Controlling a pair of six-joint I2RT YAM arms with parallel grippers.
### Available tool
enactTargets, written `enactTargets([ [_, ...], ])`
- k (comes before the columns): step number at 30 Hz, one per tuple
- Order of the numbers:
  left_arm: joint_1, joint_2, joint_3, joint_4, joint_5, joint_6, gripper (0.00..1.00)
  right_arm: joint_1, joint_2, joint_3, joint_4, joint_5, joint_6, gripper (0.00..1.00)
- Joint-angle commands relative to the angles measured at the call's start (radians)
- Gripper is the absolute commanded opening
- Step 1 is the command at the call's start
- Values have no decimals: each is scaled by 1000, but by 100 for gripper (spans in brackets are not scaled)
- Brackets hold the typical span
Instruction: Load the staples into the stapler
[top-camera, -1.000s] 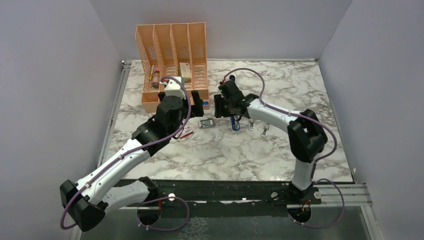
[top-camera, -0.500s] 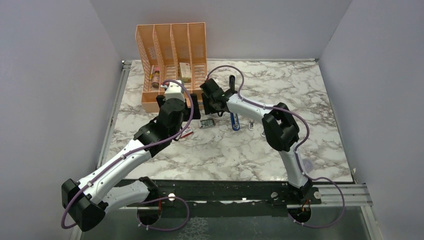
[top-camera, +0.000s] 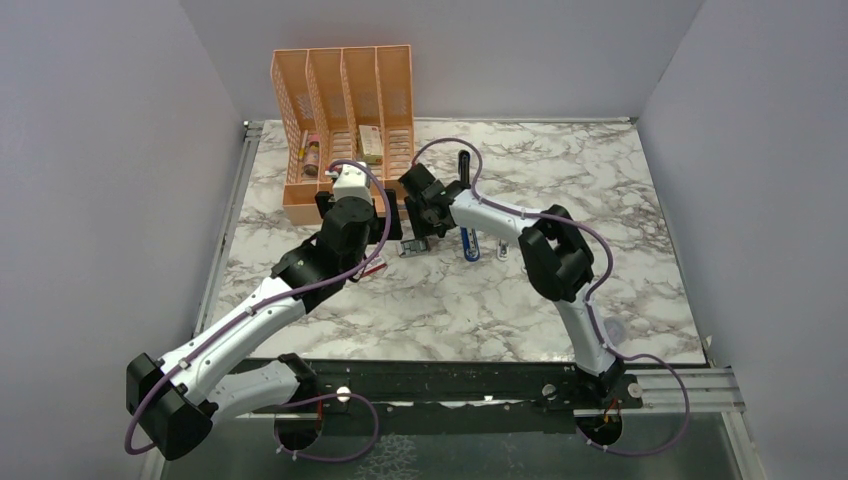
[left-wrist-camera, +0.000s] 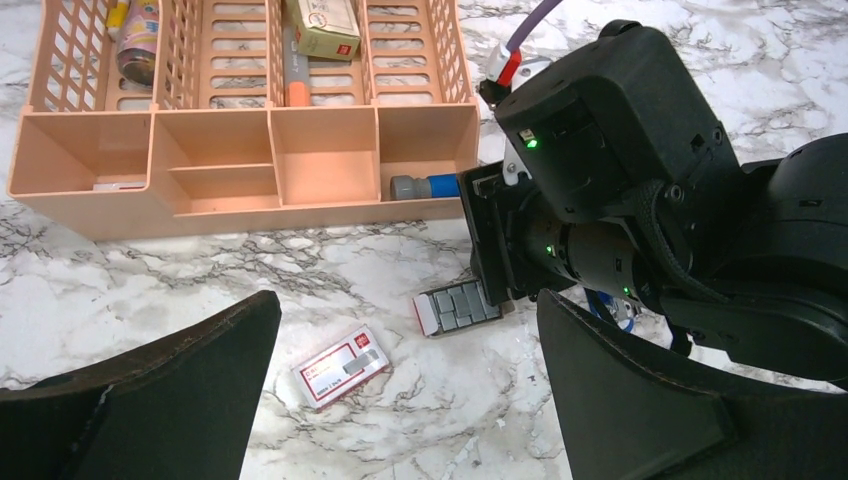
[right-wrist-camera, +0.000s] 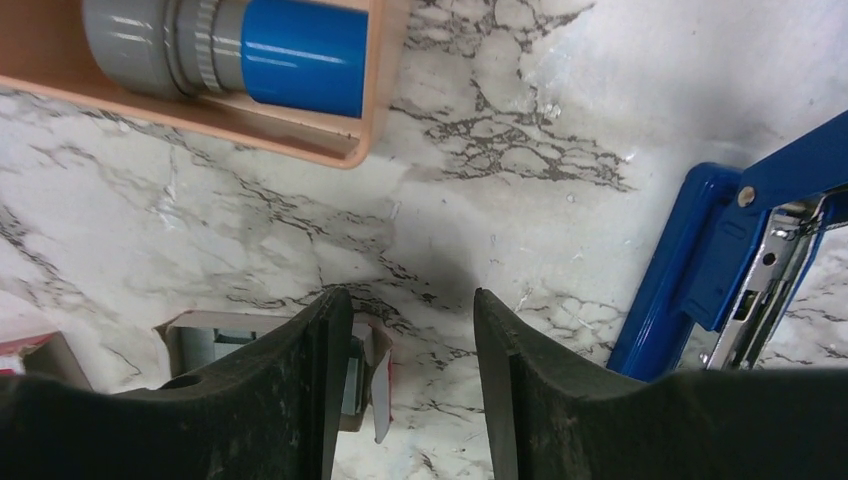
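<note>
Right arm has swung in from the stapler side over the last second. My right fingers (right-wrist-camera: 300, 400) now sit low, just off the right front corner of the organizer (left-wrist-camera: 240, 170). They're apart with nothing in them; bare bench (right-wrist-camera: 560, 120) shows through the gap.

The tray of staples (left-wrist-camera: 460, 305) lies on the bench just in front of that same corner. It peeks out under one right finger rather than between the pair, so I reckon I'm not lined up for a pick yet and need a nudge towards it.

The stapler (top-camera: 468, 245) is a bit further out from the organizer's right end, lying open with the silver rail exposed.

Left fingers (left-wrist-camera: 150, 400) are wide apart and empty, hanging over the red box (left-wrist-camera: 340, 365) in front of the organizer. Left arm has barely moved. Nothing loaded so far.
</note>
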Motion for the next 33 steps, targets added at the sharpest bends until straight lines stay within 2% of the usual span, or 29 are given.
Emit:
enactTargets([
  [1,2,-1,-8,14,17,9,99,9,-6,-32,-42,-32,-14,52],
  [10,2,1,-13,16,32,5,99,11,-85,-124,-47,-105,-27,45],
  [17,2,-1,-23,20,33,3,99,17,-194,-267,42,-293,-134,42],
  [23,3,-2,-31,23,34,-2,99,19,-223,-254,29,-185,-120,42],
  [24,3,-3,-31,24,33,-2,99,22,-230,-252,35,-178,-118,39],
  [27,3,-8,-33,23,29,-1,99,44,-252,-255,64,-175,-140,22],
  [29,2,-11,-34,24,24,-1,99,63,-254,-248,69,-172,-159,15],
  [31,2,-14,-36,24,19,-3,99,80,-245,-236,64,-171,-175,15],
  [33,3,-16,-37,23,17,-3,99,95,-229,-224,60,-169,-188,20],
])
